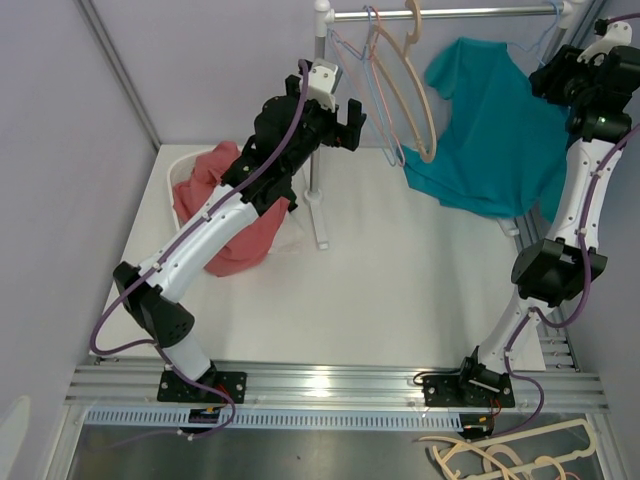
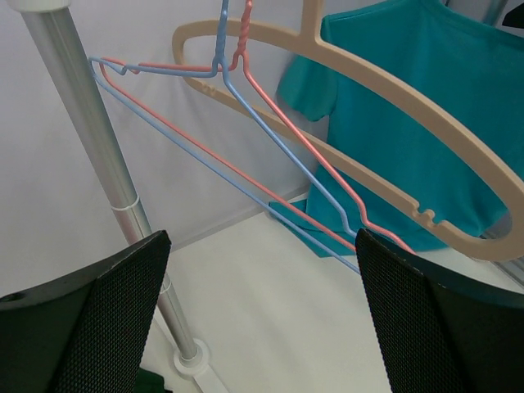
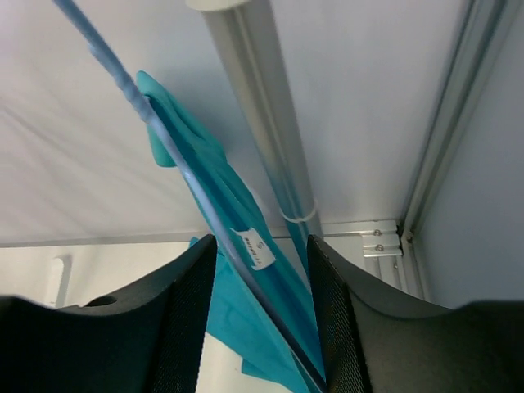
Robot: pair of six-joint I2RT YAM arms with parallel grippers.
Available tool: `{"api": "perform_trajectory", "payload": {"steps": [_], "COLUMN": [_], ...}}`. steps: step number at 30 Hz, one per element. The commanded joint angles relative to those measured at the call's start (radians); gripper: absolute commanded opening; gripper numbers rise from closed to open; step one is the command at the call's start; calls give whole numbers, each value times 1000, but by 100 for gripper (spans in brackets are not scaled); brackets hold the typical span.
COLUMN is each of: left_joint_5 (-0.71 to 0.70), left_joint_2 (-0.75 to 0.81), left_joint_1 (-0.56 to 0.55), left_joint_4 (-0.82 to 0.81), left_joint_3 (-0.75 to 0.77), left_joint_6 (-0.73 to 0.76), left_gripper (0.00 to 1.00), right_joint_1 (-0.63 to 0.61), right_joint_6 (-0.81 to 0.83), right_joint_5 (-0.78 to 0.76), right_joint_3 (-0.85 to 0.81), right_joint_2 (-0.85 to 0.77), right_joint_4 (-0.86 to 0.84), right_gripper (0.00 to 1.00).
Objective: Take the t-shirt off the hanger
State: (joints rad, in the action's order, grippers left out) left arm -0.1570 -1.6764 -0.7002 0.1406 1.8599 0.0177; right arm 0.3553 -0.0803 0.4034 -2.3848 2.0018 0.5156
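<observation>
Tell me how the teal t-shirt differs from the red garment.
Colour: the teal t-shirt is blue-green, the red garment pinkish red.
Pose: the teal t-shirt hangs on a blue hanger from the rail; the red garment lies crumpled in the white basket, spilling over its rim.
Place: the teal t-shirt is on the right arm's side, the red garment on the left's.
Both are limp fabric.

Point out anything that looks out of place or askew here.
The teal t-shirt hangs lopsided and bunched at the rail's right end. Spare beige hangers lie off the table by the near edge, and a red garment spills over its white basket.
</observation>
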Motion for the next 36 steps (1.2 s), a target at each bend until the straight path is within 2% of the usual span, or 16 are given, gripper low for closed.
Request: {"api": "perform_trajectory", "payload": {"steps": [1, 5, 10, 11, 12, 15, 18, 20, 23, 36], "left_joint_5": [-9, -4, 2, 2, 2, -4, -10, -13, -15, -32], "left_joint_2": [23, 35, 37, 38, 38, 40, 40, 40, 37, 44], "left_joint_1": [-4, -4, -4, -4, -4, -4, -4, -4, -4, -4], "left_joint_4": [-41, -45, -39, -36, -36, -33, -27, -27, -26, -13], "left_joint_3": [24, 7, -2, -1, -2, -2, -5, -8, -7, -8], "left_joint_6": [21, 11, 2, 2, 2, 4, 7, 8, 10, 27], "left_gripper": [100, 99, 99, 99, 99, 99, 99, 99, 99, 100], "right_joint_1": [-1, -1, -1, -3, -3, -6, -15, -25, -35, -147], "right_joint_6": [-35, -45, -65, -75, -78, -90, -84, -79, -81, -70], "right_joint_5": [58, 80, 100, 103, 106, 114, 109, 100, 87, -17], "right_joint_3": [-57, -71, -80, -83, -86, -88, -88, -90, -93, -195], "right_joint_2": [-5, -8, -15, -17, -15, -11, -3, 0, 5, -1], "right_joint_4": [-51, -58, -68, -68, -66, -63, -55, -51, -49, -63], "right_gripper": [54, 53, 45, 42, 35, 27, 11, 4, 0, 0]}}
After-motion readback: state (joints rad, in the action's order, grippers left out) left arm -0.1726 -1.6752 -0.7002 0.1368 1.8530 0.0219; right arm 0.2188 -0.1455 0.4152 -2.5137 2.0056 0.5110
